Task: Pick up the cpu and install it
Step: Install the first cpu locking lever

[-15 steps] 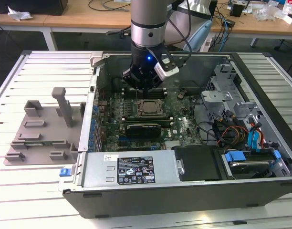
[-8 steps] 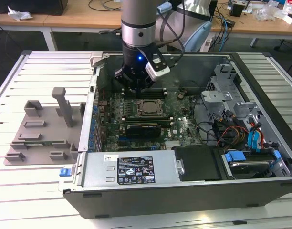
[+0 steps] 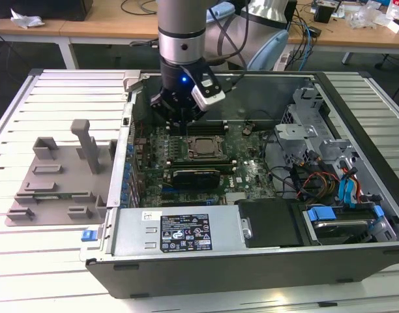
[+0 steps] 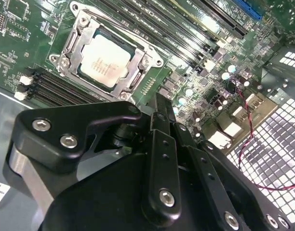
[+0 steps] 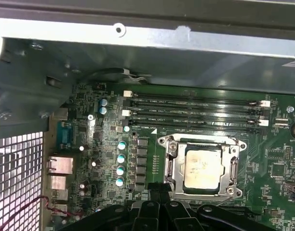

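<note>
Exterior view, upper centre: black gripper [image 3: 186,107] above green motherboard [image 3: 251,173], fingers narrow, nothing held; small square silvery-gray cpu [image 3: 201,147] seated in metal-framed socket [image 3: 186,149], just beside fingertips, centre frame

Both wrist views near socket [image 5: 201,166]

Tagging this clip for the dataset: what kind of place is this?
Likely a robotics lab or test bench. An open PC case lies on a slatted aluminium table, a gray fixture sits beside it, and desks with loose cables run behind. The cpu sits in the socket.
</note>
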